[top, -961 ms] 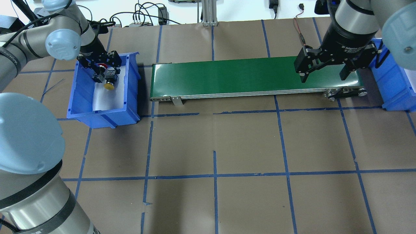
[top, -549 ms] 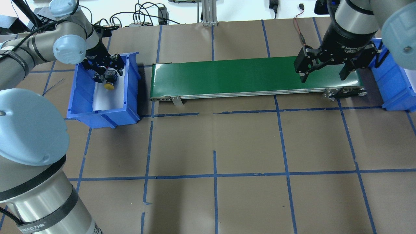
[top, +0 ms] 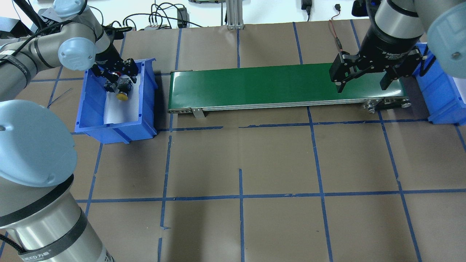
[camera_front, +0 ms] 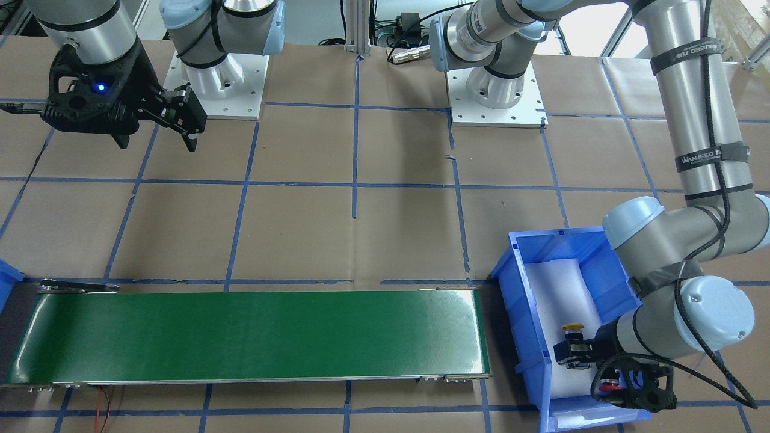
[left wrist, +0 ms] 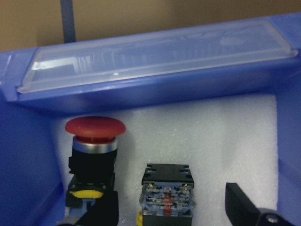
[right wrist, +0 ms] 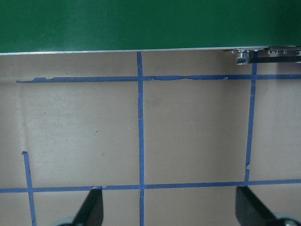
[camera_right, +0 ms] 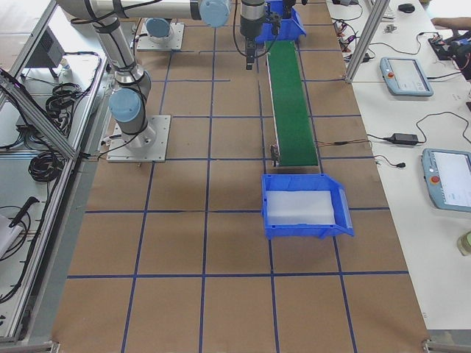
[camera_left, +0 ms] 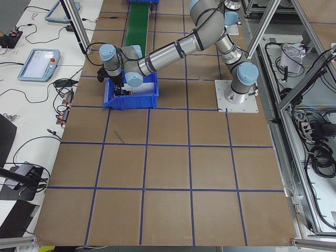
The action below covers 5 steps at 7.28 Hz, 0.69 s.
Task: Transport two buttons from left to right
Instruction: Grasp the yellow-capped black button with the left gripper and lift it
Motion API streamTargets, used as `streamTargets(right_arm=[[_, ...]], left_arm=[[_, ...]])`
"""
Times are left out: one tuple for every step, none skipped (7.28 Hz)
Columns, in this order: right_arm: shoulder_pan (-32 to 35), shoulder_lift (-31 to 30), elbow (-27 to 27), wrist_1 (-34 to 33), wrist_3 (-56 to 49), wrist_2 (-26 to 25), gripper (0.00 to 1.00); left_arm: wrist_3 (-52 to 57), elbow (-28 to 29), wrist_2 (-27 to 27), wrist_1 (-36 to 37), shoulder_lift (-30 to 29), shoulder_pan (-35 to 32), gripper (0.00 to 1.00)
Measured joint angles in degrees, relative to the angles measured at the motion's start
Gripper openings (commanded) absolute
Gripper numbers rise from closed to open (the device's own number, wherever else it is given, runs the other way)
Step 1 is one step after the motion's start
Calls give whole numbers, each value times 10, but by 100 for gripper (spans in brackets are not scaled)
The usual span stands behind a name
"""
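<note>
- Both buttons sit on the foam liner (left wrist: 211,127) at the blue bin's (top: 113,127) end away from the robot. The left tool (left wrist: 169,202), fingers spread, straddles the yellow-capped button's (top: 122,96) switch block (left wrist: 167,188).
- The red-capped button (left wrist: 95,128) stands just beside one finger, so closing could topple it or trap it too.
- The block appears to lie on its side, so an off-centre pinch may twist it loose.
- The right tool (top: 362,86), also spread, hangs well away from the bin, over the bare table beside the conveyor belt's (top: 255,85) other end.
- In the wrist view the yellow cap is nearly hidden, so contact cannot be judged.

table (top: 276,160): brown, blue-taped grid | green conveyor (top: 255,85) | left blue bin (top: 113,128) | right blue bin (top: 441,99)
</note>
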Motion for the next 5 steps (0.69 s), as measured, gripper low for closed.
streamTargets(right_arm=[[0,-1,3,-1,0,0,100],[0,-4,8,-3,0,0,100],[0,-6,12,-4,0,0,100],[0,-7,15,-5,0,1,100],[0,-7,16,-6,0,1,100]], left_arm=[[0,0,0,0,2,-1,85],[0,0,2,0,3,-6,82],[-1,0,5,0,3,-13,82],[-1,0,6,0,3,-18,81],[-1,-1,5,0,3,-20,80]])
